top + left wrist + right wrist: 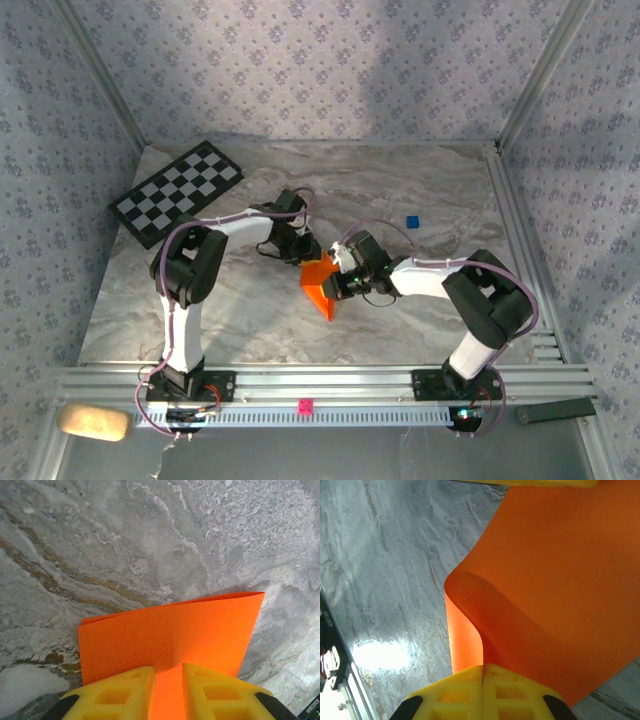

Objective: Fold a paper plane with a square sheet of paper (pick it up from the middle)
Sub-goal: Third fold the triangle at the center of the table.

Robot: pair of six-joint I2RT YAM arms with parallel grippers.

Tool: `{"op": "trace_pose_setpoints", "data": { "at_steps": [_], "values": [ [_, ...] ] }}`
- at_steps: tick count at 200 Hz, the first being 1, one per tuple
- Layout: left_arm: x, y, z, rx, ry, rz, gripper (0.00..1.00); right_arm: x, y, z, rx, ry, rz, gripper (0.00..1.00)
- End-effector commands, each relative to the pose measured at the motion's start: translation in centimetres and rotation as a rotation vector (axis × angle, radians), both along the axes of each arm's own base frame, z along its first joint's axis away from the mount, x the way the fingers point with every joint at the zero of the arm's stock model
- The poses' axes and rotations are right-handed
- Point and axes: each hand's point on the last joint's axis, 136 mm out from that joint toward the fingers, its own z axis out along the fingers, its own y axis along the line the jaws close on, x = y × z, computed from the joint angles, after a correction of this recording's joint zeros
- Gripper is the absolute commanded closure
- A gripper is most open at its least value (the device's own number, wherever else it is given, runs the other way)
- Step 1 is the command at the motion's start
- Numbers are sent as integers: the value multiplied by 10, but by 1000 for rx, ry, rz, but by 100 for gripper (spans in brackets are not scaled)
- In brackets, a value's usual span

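Top view: diffuse even light, soft shadows on the bench (250, 320), detail slightly soft. Right wrist: white glare patch lower left. Left wrist: sharp marble grain, shadow wedge on the square sheet of paper (170, 630).

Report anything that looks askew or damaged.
The square sheet of paper bulges in a loose rounded curl where the right gripper pinches it, rather than lying creased flat. No tear is visible.
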Motion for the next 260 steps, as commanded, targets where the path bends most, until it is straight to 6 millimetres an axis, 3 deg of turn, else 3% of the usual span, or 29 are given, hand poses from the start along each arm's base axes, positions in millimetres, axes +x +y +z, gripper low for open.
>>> {"op": "trace_pose_setpoints", "data": {
  "at_steps": [1,260],
  "values": [
    [-11,10,-22,84,45,10,77,10,-7,-6,-70,-17,-29,97],
    [-12,12,-16,81,35,22,78,8,-15,-13,-174,-19,-48,97]
  ]
}}
